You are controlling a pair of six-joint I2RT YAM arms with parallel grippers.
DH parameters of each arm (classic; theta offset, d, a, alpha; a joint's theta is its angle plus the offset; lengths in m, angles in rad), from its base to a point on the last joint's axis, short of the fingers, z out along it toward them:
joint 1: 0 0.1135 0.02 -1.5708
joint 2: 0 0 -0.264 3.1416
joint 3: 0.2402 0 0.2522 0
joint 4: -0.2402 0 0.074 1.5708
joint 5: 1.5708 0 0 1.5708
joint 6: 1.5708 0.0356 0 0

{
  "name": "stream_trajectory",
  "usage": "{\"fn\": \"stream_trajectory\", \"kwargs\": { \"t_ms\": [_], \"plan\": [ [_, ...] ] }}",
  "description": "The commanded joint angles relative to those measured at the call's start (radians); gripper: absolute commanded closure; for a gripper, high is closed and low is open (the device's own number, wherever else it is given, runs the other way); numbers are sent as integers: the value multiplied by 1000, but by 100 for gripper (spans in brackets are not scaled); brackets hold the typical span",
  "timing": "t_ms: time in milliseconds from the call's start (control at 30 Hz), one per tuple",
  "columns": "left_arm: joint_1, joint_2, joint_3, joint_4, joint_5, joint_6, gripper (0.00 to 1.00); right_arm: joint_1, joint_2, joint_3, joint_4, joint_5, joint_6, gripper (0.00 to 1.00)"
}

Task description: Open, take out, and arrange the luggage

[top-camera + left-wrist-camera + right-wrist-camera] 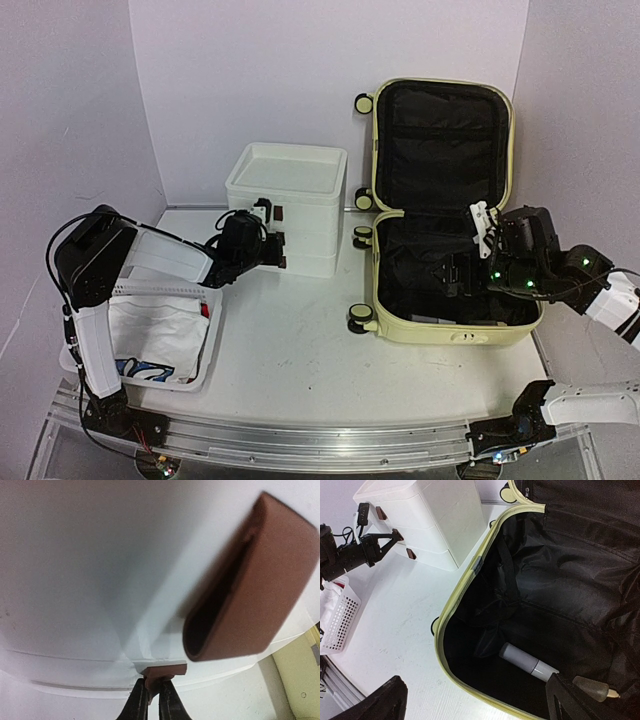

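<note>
The luggage lies open on the right of the table, its pale yellow lid standing up at the back and black lining showing in both halves. A grey and white tube rests in the lower half. My right gripper hovers open over that half's near corner, holding nothing. My left gripper is shut on a small brown handle on the front of the white drawer box. A second brown handle looms just above it, close to the camera.
A white perforated basket with white cloth in it stands at the near left beside the left arm. The drawer box sits at the back, just left of the luggage's wheels. Walls close in the table on three sides.
</note>
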State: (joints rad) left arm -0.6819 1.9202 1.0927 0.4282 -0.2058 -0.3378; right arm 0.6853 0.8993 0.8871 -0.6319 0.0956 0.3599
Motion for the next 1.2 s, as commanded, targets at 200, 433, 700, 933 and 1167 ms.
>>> {"fn": "stream_trajectory", "kwargs": {
  "t_ms": [200, 433, 700, 933, 1167],
  "plan": [
    [-4, -63, -36, 43, 67, -43, 100, 1, -14, -8, 18, 25, -11, 2],
    [-14, -184, -138, -11, 90, -51, 100, 1, -9, -18, 18, 27, -12, 2],
    [-52, -318, -197, -113, 182, -43, 100, 1, 9, -23, 21, 29, -20, 2],
    [-93, -442, -235, -202, 267, -61, 100, 0, 22, -25, 23, 35, -29, 2],
    [-140, -521, -289, -247, 320, -99, 99, 1, 38, -30, 38, 33, -31, 2]
  ]
}}
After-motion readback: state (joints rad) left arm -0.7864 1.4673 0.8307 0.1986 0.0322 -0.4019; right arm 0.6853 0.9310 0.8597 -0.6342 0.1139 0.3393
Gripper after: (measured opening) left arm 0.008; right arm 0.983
